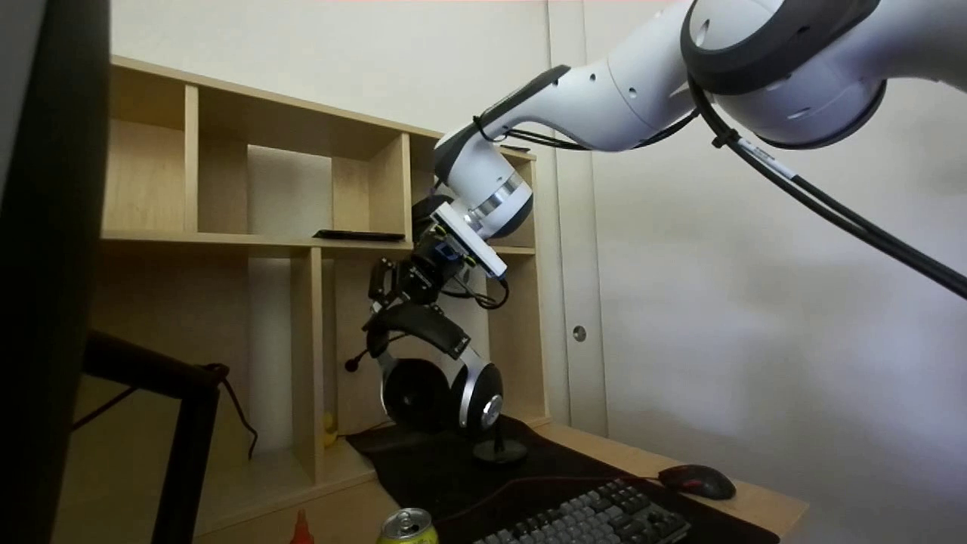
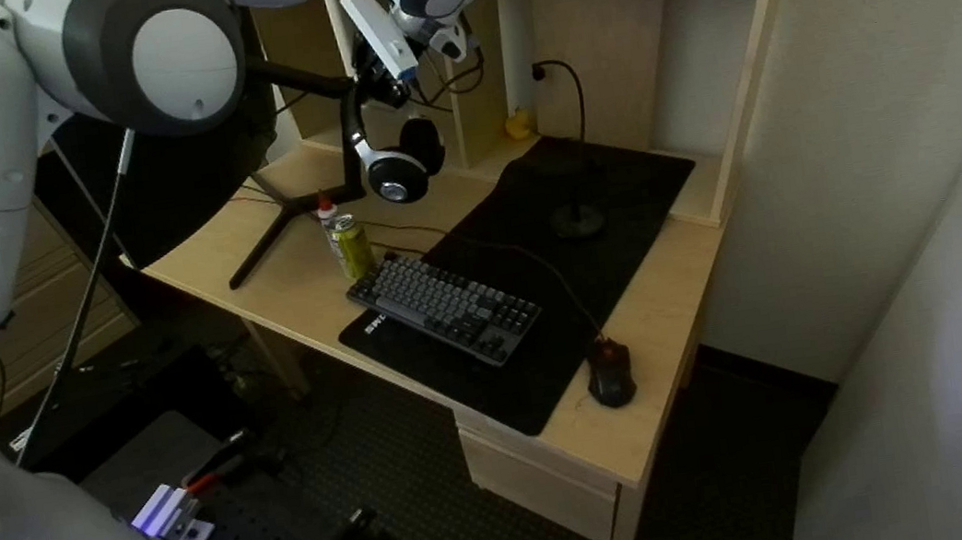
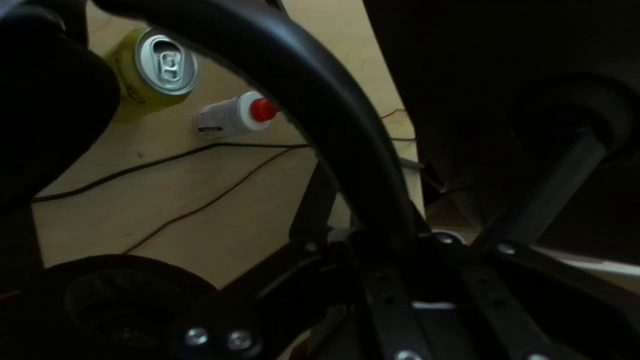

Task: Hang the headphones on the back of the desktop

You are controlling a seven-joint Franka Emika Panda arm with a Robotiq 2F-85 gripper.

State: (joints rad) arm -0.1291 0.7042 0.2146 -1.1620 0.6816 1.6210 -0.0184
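Observation:
The black headphones (image 1: 427, 325) hang in the air by their headband from my gripper (image 1: 393, 304), cups down, above the desk. In an exterior view, a silver-ringed cup (image 2: 397, 179) shows beside the stand. In the wrist view, the headband (image 3: 345, 115) runs into my gripper (image 3: 387, 242), which is shut on it; the fingertips are dark. The desktop (image 1: 53, 249) is a tall black panel at the left edge, with its angled stand arm (image 1: 143, 364). Its dark panel (image 2: 163, 186) is partly behind the robot arm in an exterior view. It also fills the wrist view's right side (image 3: 475, 55).
A yellow can (image 2: 354, 248) and a red-tipped bottle (image 2: 328, 214) stand near the stand's feet. A keyboard (image 2: 448, 304), a mouse (image 2: 611, 374) and a gooseneck device (image 2: 579, 220) are on the desk. A wooden shelf unit (image 1: 306, 363) rises close behind my gripper. Cables cross the desk.

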